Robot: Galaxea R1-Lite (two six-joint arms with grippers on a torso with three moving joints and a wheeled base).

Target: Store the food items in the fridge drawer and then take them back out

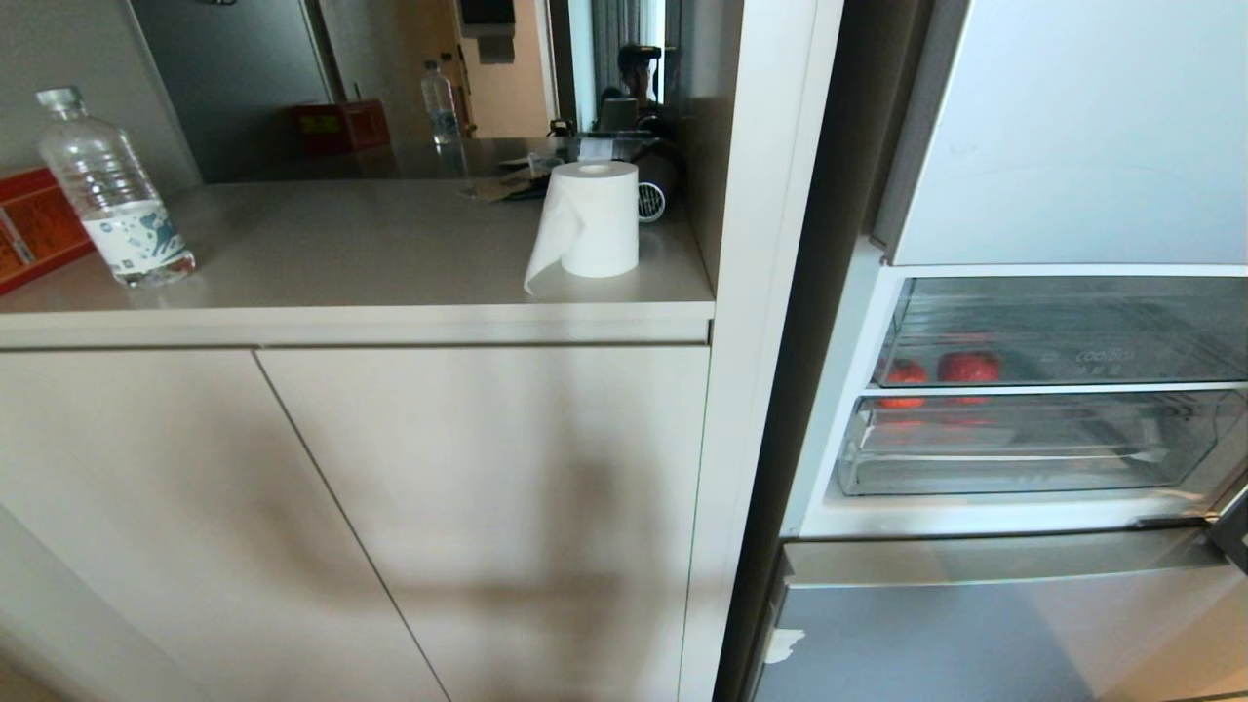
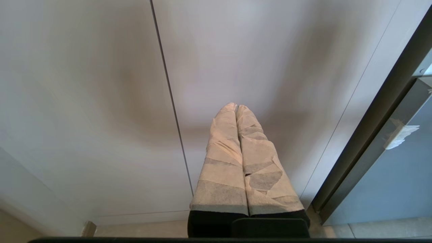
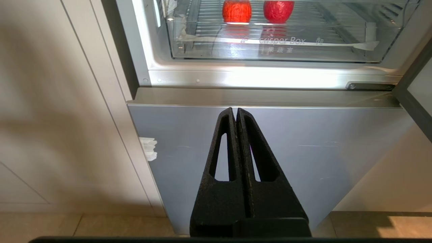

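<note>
Open fridge beside a cabinet (image 1: pixel 468 507). The tangerine (image 3: pixel 237 10) and apple (image 3: pixel 278 10) sit side by side on the ribbed floor of the clear upper drawer (image 1: pixel 1121 336), the tangerine on the left, above the deeper crisper box (image 3: pixel 276 47). The right gripper (image 3: pixel 235 113), fingers pressed together and empty, hangs low before the grey lower door (image 3: pixel 270 152), well below the fruits. The left gripper (image 2: pixel 236 108), its taped fingers likewise closed and empty, faces the cabinet, well apart from the fridge.
</note>
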